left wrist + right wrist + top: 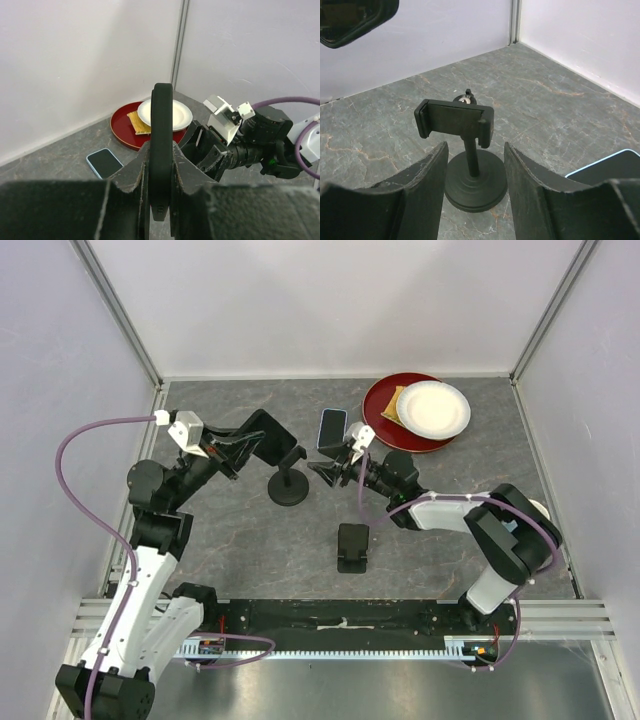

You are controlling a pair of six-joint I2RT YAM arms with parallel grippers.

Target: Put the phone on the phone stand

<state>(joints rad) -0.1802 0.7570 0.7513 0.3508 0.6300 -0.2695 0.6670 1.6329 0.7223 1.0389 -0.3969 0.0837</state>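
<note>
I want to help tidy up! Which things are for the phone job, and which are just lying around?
For the job: held black phone, phone stand.
Lying around: second phone, red tray, white plate, small black holder.

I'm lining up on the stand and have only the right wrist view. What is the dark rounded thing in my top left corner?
Observer: That is a black phone, clamped edge-on in the left gripper, as the left wrist view shows.
Operator: And the blue-edged slab at my lower right?
Observer: A second phone. The top view shows it lying flat on the table, with neither gripper touching it.
Operator: Is there anything behind me?
Observer: Yes, a small black holder stands nearer the bases, apart from both arms.
</note>
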